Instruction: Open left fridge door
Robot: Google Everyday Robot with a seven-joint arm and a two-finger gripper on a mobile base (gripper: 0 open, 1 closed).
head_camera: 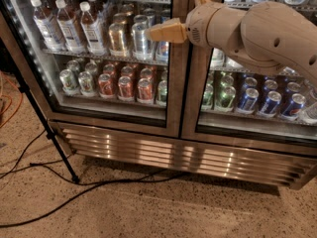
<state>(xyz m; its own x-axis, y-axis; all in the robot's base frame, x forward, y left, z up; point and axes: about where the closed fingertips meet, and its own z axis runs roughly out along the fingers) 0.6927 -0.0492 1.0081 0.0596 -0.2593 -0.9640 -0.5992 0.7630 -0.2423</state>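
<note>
The arm [270, 33] stretches in from the right edge, high up — thick and beige. Past the wrist [210, 24], the gripper [166, 32] points left, about level, at upper middle.

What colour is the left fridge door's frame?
Brown, in the camera view. The gripper hovers before the left fridge door, near its right edge.

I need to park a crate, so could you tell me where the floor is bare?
Bare floor lies right of the cables, below the grille. Left is crowded: cables and a stand leg. The gripper hangs before the left fridge door.
</note>
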